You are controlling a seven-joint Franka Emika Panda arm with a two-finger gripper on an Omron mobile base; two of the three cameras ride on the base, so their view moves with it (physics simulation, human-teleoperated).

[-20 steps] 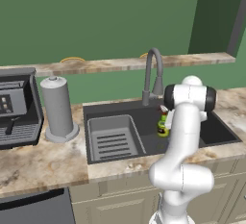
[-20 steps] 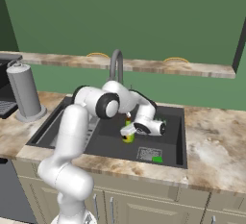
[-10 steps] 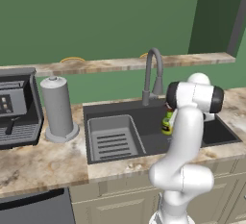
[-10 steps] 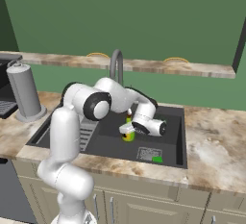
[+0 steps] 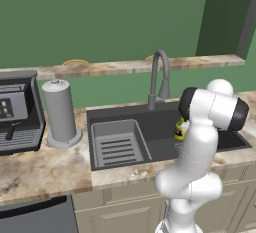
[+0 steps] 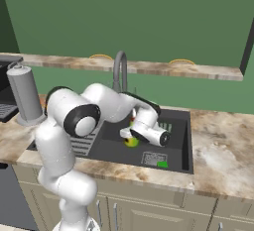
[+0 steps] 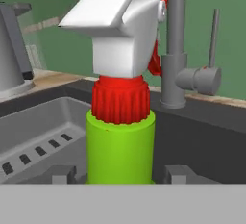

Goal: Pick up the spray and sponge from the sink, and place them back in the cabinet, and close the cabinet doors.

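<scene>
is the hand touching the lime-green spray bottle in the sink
Cannot tell. In the hand view the hand straddles the lime-green spray bottle, its fingertips flanking the body, but whether they touch it is not plain.

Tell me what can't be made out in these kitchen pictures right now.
- Spray bottle: its base is cut off at the bottom of the hand view; in the left base view the arm covers most of it.
- Gripper: whether its fingertips touch the bottle can't be told.
- Sponge: too small in the right base view to show its layers.
</scene>
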